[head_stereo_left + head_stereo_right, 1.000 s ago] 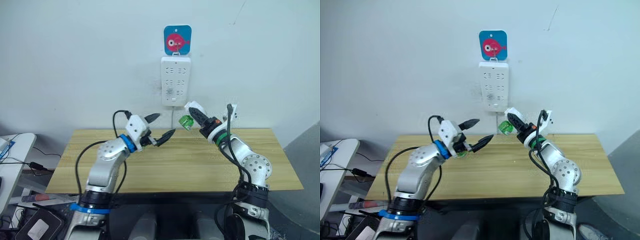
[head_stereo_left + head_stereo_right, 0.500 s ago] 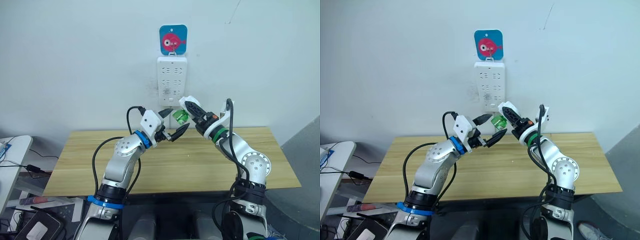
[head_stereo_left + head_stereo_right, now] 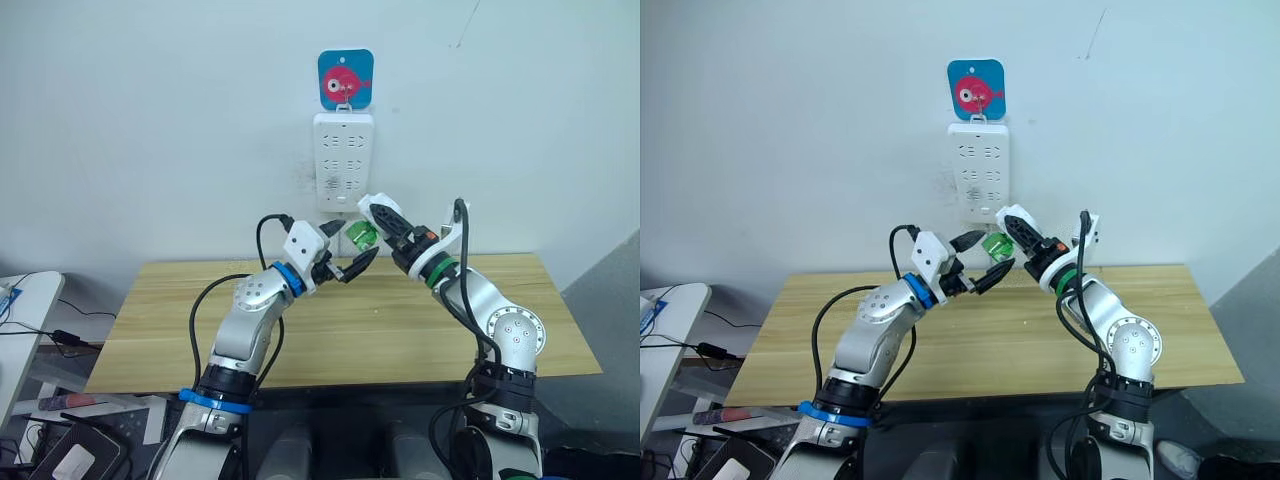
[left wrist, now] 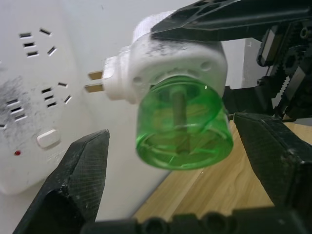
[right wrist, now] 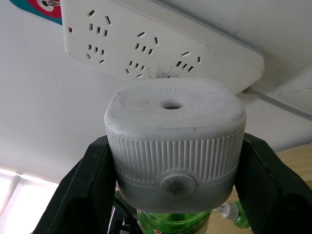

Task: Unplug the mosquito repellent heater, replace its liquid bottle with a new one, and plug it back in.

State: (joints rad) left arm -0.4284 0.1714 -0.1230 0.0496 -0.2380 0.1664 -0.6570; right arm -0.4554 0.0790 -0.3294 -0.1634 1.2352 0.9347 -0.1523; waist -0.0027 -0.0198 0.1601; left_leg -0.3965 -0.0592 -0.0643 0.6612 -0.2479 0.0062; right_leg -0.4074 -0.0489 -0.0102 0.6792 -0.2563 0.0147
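- The left arm rises from low on the left and bends at the elbow, its forearm reaching up toward the far middle.
- The left gripper [image 3: 345,253] has its two black fingers [image 4: 78,180] spread wide.
- The right arm bends the same way from the right.
- The right gripper [image 3: 375,225] clamps the mosquito repellent heater [image 5: 174,144] between its fingers [image 5: 83,187].

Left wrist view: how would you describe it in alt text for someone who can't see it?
A small white rounded plastic heater with a clear green liquid bottle screwed underneath is held unplugged by the right gripper. The left gripper's black fingers sit open either side of the bottle, beside a white wall power strip.
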